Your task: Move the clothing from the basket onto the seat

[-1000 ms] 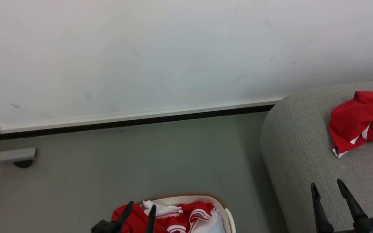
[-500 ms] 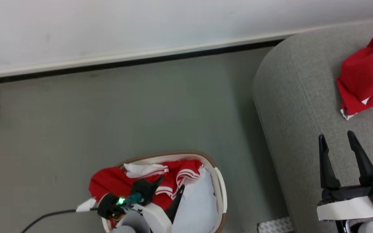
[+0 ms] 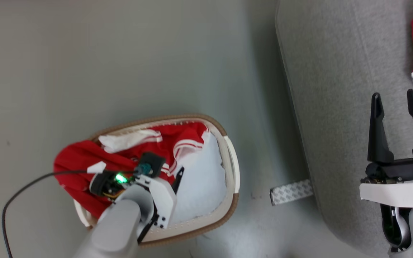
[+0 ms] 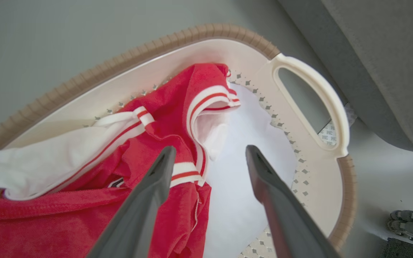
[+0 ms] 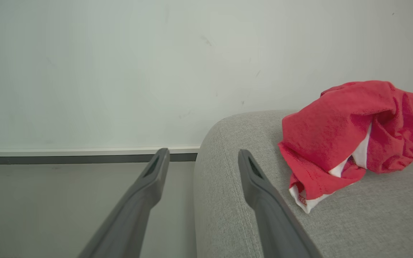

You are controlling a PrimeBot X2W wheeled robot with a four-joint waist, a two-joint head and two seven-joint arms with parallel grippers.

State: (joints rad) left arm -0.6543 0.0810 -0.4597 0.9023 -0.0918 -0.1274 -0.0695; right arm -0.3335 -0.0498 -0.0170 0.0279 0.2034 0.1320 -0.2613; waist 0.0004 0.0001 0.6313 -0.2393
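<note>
Cable [image 3: 50,174], black, trails from the left wrist over the floor [image 3: 84,53] beside the basket [image 3: 206,120]. Grey patterned strip [image 3: 291,191] lies on the floor between the basket and the seat [image 3: 335,89], touching the seat's base. Pale white sheet lines the bottom of the basket's seat-side half. White handle [image 4: 314,93] sits on the rim nearest the seat. Nothing blocks either claw.

Clothing [image 4: 149,150], red with white stripes, is bunched in the basket's other half, and part of it spills over the rim away from the seat. Left claw [image 4: 210,148] is spread wide inside the basket. One finger is over the striped red fabric, the other over the sheet, with the fabric's striped edge between them. Can't tell whether the tips touch the cloth.

Right claw [image 3: 393,94] is spread, holds nothing and hovers above the seat near its rounded edge. Second red garment [image 5: 339,139] lies crumpled on the seat top, beyond the right claw's fingertips and off to one side, apart from them.

Floor is plain grey-green. Wall [image 5: 120,71] is white and scuffed, with a pale baseboard [image 5: 84,152] over a dark line.
</note>
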